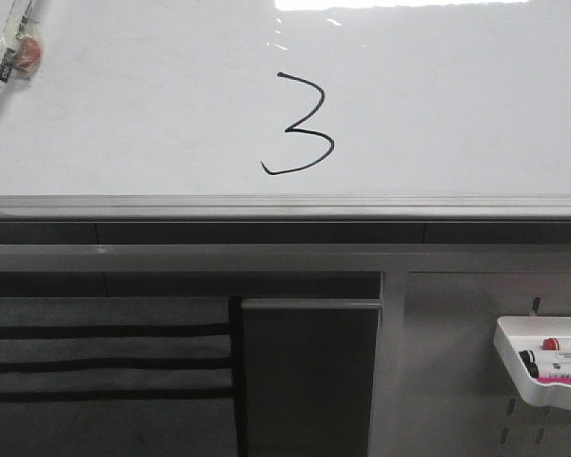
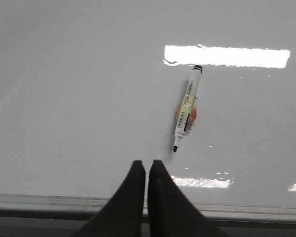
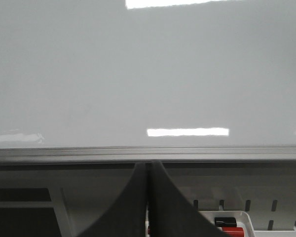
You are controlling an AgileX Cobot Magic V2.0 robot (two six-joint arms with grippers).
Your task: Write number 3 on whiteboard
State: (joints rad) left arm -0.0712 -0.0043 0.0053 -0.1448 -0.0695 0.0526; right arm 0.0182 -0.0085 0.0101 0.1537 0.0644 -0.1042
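Note:
A thin black number 3 point(image 1: 300, 126) is drawn near the middle of the glossy white whiteboard point(image 1: 457, 105). A marker point(image 1: 8, 52) with a black tip sticks to the board at the upper left, held by nothing; it also shows in the left wrist view point(image 2: 187, 107). My left gripper point(image 2: 147, 164) is shut and empty, below the marker's tip and apart from it, over the board point(image 2: 64, 98) near its rail. My right gripper point(image 3: 148, 165) is shut and empty, below the board point(image 3: 148, 74) at its grey rail. Neither gripper shows in the front view.
The grey metal rail point(image 1: 285, 206) runs along the board's lower edge. Below it is a grey pegboard panel point(image 1: 457, 381) with a white tray point(image 1: 544, 360) holding markers, also in the right wrist view point(image 3: 237, 222). A dark panel point(image 1: 309, 381) stands in the middle.

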